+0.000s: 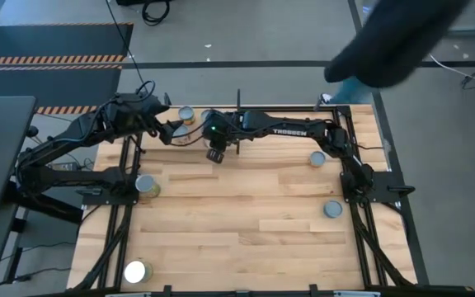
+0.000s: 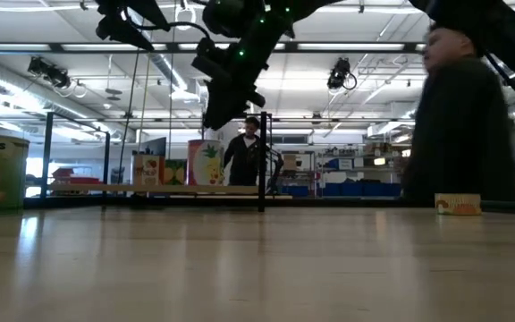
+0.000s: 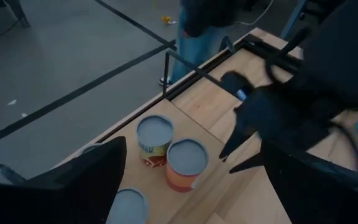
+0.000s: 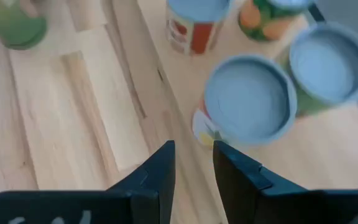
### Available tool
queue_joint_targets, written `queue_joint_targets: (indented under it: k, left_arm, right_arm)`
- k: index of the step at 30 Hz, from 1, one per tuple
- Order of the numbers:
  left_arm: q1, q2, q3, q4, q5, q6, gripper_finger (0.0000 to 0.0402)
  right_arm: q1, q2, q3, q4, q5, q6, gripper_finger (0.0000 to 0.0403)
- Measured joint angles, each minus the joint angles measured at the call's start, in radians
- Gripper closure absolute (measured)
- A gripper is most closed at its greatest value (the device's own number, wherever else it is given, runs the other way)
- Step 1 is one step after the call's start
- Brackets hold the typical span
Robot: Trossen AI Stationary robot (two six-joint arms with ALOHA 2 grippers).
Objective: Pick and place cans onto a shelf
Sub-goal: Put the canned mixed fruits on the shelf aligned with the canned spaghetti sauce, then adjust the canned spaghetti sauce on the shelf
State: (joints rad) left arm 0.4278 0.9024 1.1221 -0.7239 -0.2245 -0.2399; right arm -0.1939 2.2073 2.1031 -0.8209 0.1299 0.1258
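Cans on shelf: sitting upright in a cluster at the far edge, lid of the nearest can (image 4: 247, 99) just beyond the right gripper (image 4: 194, 163).
Loose cans: standing well apart on the desk (image 1: 246, 214), one (image 1: 146, 186) near the left, one (image 1: 332, 209) near the right.
Right gripper: hovering beside the shelf (image 4: 328, 143), fingers slightly parted, holding nothing.
Left gripper: hanging over the shelf (image 3: 135, 171) cans, spread wide, empty.
Handling: likely stiff, smooth and moderately heavy; gripping across the round wall, mid-height, looking safest.
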Motion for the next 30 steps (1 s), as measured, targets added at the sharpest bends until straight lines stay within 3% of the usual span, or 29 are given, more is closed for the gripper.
queue_joint_targets:
  k: [6,10,18,22,25,30]
  left_arm:
    - [-0.001,0.0,0.0,0.028,0.032,-0.012,0.0027]
    - [-0.001,0.0,0.0,0.058,0.05,-0.012,0.0027]
    - [0.008,-0.01,0.0,0.109,0.05,0.006,0.0027]
    - [0.024,-0.021,0.0,0.094,0.052,0.049,0.0027]
    - [0.051,-0.016,0.0,0.022,0.106,0.106,0.0027]
    - [0.103,-0.007,-0.001,-0.007,0.284,0.128,0.0039]
  right_arm:
    - [0.002,0.011,-0.064,0.079,0.044,0.122,0.0289]
    - [-0.002,0.012,-0.092,0.155,0.118,0.119,0.029]
    - [-0.018,0.017,-0.095,0.233,0.095,0.121,0.029]
    - [-0.015,-0.028,-0.096,0.209,0.033,0.131,0.029]
    - [-0.003,-0.106,-0.096,0.178,0.053,0.117,0.029]
    - [0.015,-0.276,-0.096,0.05,0.239,0.079,0.029]
